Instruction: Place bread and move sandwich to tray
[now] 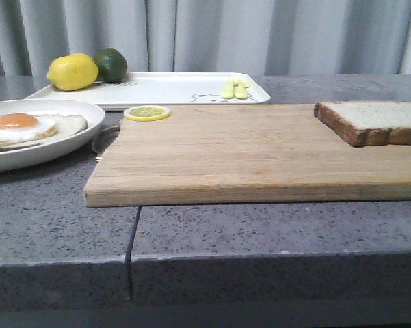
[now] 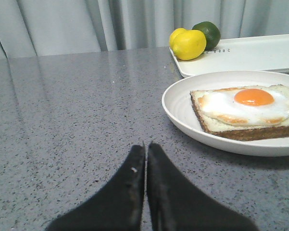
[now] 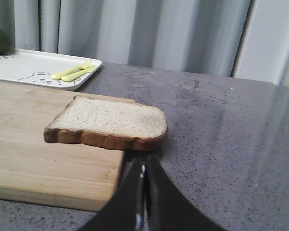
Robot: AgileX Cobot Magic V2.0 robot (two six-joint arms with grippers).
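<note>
The bread [image 1: 374, 120] lies on the right end of the wooden cutting board [image 1: 246, 154], overhanging its right edge [image 3: 110, 122]. The sandwich [image 1: 24, 130], one bread slice topped with a fried egg, sits on a round white plate [image 1: 68, 147] at the left; it also shows in the left wrist view [image 2: 247, 110]. The white tray [image 1: 171, 89] with the bear drawing lies behind the board. My left gripper [image 2: 146, 147] is shut and empty, over the counter short of the plate [image 2: 182, 115]. My right gripper [image 3: 144, 161] is shut and empty, just short of the bread's near edge. Neither gripper shows in the front view.
A lemon [image 1: 72, 72] and a green lime [image 1: 111, 64] sit on the tray's far left corner. Yellow cutlery [image 1: 235, 89] lies on the tray's right end. A lemon slice [image 1: 146, 113] rests on the board's far left corner. The grey stone counter [image 1: 273, 232] has a seam.
</note>
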